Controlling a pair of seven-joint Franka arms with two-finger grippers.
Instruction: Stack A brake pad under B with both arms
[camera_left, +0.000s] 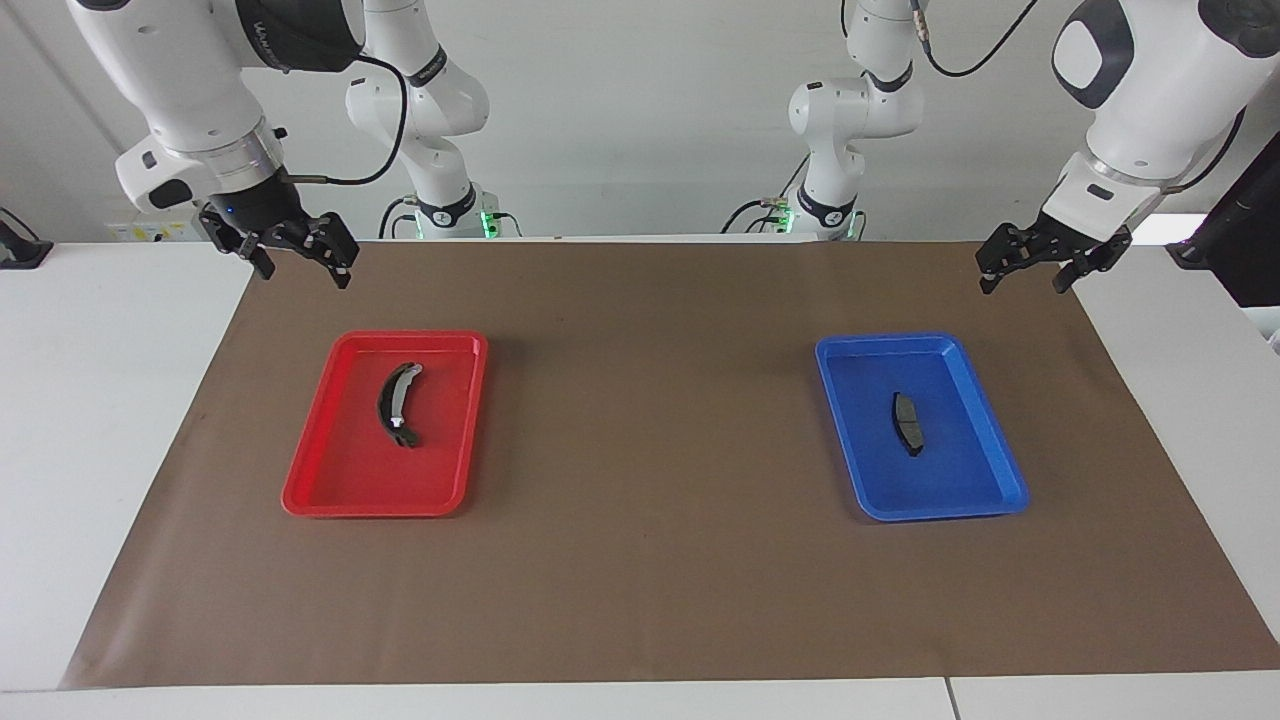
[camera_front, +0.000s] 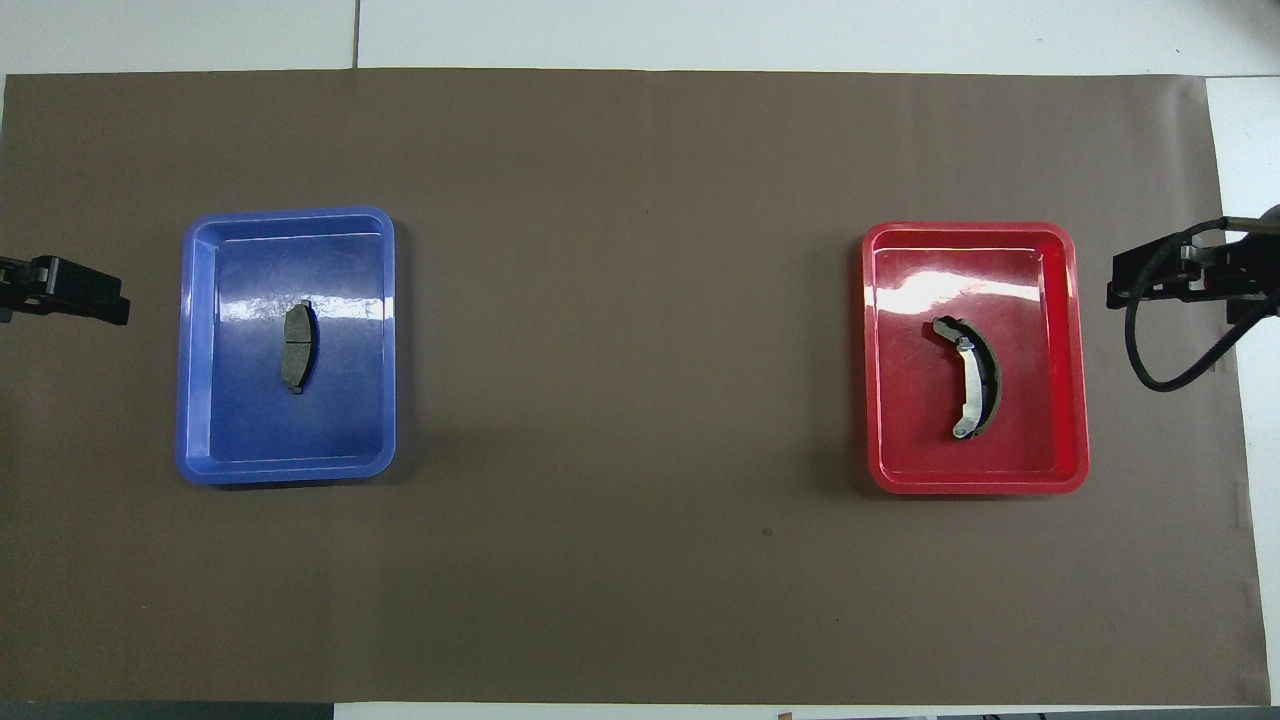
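The small dark grey brake pad A (camera_left: 907, 423) lies flat in the blue tray (camera_left: 980, 500) toward the left arm's end of the table; it also shows in the overhead view (camera_front: 297, 346). The longer black brake shoe B (camera_left: 398, 404) with its silver strip lies in the red tray (camera_left: 320, 490) toward the right arm's end, and shows from above too (camera_front: 972, 378). My left gripper (camera_left: 1024, 285) hangs open and empty over the mat's edge beside the blue tray (camera_front: 290, 225). My right gripper (camera_left: 303, 272) hangs open and empty over the mat's edge beside the red tray (camera_front: 965, 235).
A brown mat (camera_left: 650, 450) covers the white table (camera_left: 110, 400). The two trays stand well apart on it, with bare mat between them. A black cable (camera_front: 1150, 350) loops from the right wrist.
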